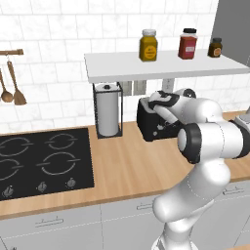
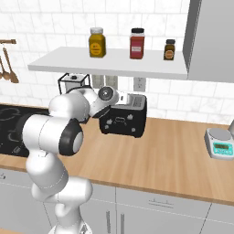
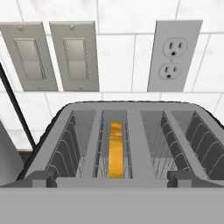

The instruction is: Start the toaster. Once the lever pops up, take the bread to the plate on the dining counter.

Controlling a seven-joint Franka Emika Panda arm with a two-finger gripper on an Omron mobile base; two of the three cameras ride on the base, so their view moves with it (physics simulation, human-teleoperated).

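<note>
Boxy black toaster (image 3: 131, 131), wire-caged slots, golden-crusted bread (image 3: 116, 151) upright inside

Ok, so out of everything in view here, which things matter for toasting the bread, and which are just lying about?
Part of the job:
- toaster, black, against the back wall
- bread, sitting down in a toaster slot

Just lying about:
- paper towel roll in its black stand
- three jars on the shelf
- cooktop
- kitchen scale
- wooden spoons hanging on the wall
- outlet and two switches
</note>
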